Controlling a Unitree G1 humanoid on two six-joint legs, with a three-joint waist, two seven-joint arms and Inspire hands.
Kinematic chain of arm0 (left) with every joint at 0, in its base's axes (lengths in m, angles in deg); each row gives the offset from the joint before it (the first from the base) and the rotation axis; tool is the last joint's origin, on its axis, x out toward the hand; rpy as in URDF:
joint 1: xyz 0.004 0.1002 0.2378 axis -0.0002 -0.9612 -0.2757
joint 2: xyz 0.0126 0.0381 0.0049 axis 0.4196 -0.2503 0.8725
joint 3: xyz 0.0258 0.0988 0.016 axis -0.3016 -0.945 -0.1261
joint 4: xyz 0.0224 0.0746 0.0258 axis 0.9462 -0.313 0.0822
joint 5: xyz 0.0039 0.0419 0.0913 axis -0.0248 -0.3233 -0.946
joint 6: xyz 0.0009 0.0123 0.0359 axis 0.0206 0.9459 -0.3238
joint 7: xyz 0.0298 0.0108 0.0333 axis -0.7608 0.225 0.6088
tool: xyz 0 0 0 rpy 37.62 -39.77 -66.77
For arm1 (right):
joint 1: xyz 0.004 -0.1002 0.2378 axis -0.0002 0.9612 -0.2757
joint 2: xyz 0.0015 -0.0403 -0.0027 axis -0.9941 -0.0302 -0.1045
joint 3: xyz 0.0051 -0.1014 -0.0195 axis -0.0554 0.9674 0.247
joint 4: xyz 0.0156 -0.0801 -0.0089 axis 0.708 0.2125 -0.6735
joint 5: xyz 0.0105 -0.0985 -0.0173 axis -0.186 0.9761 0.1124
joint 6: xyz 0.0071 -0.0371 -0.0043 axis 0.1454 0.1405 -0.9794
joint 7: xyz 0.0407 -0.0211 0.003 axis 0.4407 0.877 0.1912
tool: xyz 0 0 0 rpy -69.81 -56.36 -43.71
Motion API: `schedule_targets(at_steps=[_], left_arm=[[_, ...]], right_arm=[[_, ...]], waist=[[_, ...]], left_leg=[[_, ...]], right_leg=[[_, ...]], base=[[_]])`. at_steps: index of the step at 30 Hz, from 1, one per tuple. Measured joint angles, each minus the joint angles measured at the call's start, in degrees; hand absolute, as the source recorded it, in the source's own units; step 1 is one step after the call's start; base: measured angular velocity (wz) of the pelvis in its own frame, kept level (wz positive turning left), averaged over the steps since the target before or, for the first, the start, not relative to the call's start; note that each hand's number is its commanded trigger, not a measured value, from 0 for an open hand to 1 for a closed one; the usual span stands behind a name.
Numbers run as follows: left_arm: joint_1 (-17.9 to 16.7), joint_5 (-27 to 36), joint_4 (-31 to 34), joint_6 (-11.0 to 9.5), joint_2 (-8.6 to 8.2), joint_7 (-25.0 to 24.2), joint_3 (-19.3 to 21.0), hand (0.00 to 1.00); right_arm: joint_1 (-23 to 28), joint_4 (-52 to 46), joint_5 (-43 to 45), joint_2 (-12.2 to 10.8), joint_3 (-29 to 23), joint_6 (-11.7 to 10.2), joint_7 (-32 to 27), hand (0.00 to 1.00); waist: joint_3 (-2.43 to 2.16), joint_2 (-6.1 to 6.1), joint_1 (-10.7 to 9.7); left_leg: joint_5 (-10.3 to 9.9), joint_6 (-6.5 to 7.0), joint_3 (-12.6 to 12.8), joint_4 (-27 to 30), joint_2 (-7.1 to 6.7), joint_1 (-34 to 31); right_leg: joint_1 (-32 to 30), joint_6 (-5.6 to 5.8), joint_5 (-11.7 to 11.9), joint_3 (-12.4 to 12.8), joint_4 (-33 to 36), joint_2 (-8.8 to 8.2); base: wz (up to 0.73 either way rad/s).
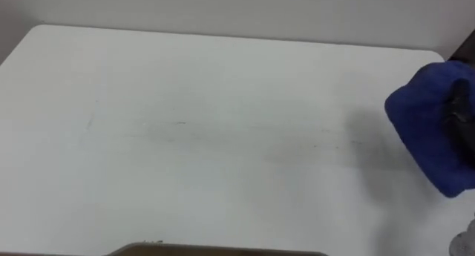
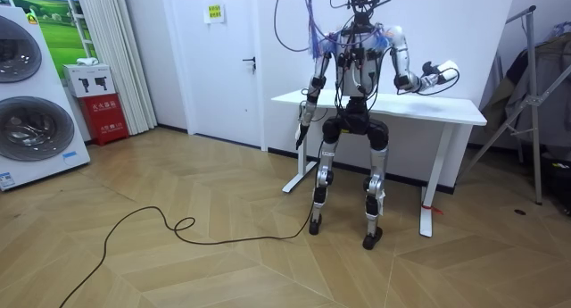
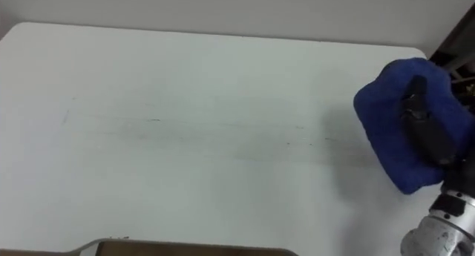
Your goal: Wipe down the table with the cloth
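Observation:
A wide white table [image 1: 223, 78] lies before me, with faint thin grey marks [image 1: 171, 124] across its middle. My right hand [image 3: 429, 133] is at the table's right end, its dark fingers curled round a bunched blue cloth [image 3: 390, 115]. The cloth hangs a little above the tabletop and throws a soft shadow to its left. In the room view I stand at the table's [image 2: 375, 103] near long side, with the right hand [image 2: 433, 78] raised over its right end. My left hand [image 2: 302, 137] hangs down by my side, below the table's edge.
A pale wall runs right behind the table's far edge. A dark frame [image 1: 464, 48] stands past the far right corner. In the room view a metal stand [image 2: 535, 103] is right of the table and washing machines [image 2: 27, 103] are far left.

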Motion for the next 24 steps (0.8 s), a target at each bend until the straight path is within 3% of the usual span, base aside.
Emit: schedule_targets(at_steps=[6, 9, 10, 11, 18, 24], left_arm=[[-0.66, -0.04, -0.12, 0.02, 0.03, -0.13, 0.57, 0.00], [-0.73, 0.06, -0.12, 0.01, 0.04, -0.62, 0.59, 0.00], [-0.69, 0.04, -0.10, 0.00, 0.08, -0.64, 0.59, 0.00], [-0.45, 0.04, -0.07, -0.07, 0.13, -0.65, 0.58, 0.00], [0.59, 0.02, -0.03, -1.11, 0.12, -0.79, -0.10, 0.00], [0.23, 0.00, -0.03, -1.35, 0.12, -0.75, -0.09, 0.00]], right_arm=[[2.13, 6.19, -0.39, -0.01, -3.26, -0.42, -1.15, 1.00], [2.12, 5.13, 2.53, 0.00, -2.73, -0.36, -0.74, 1.00], [2.12, 4.67, 2.76, 0.00, -2.38, -0.36, -0.40, 0.56], [2.11, 3.71, 2.82, 0.01, -1.34, -0.36, 0.35, 0.00], [1.98, 2.11, 5.00, 0.01, 3.27, -0.46, 5.00, 0.00], [1.91, 2.11, 5.27, 0.01, 3.69, -0.71, 7.87, 0.00]], waist=[[-0.03, 0.05, -0.38], [-0.11, 0.21, 0.06], [-0.13, 0.20, 0.09], [-0.11, 0.07, 0.08], [0.18, -0.42, 1.29], [0.22, -0.33, 1.72]], left_leg=[[-0.08, 0.00, 0.11, 0.06, -0.01, -0.06], [-0.12, 0.02, 1.40, 0.03, -0.03, 0.06], [-0.12, 0.04, 1.57, 0.03, -0.03, 0.20], [-0.13, 0.05, 1.73, 0.03, -0.04, 0.49], [-0.14, 0.05, 1.92, 0.02, -0.04, 0.98], [-0.15, 0.06, 1.92, 0.01, -0.04, 0.97]], right_leg=[[-0.12, 0.04, -0.03, 0.00, 0.11, -0.04], [-0.82, 0.06, -0.04, 1.51, 0.23, 0.05], [-0.82, 0.06, -0.04, 1.71, 0.27, 0.06], [-0.74, 0.06, -0.04, 1.93, 0.46, 0.07], [-0.64, 0.06, -0.05, 2.32, 1.00, 0.12], [-0.61, 0.06, -0.05, 2.33, 1.00, 0.12]], base=[[-0.01], [-0.20], [-0.14], [-0.07], [-0.01], [0.00]])
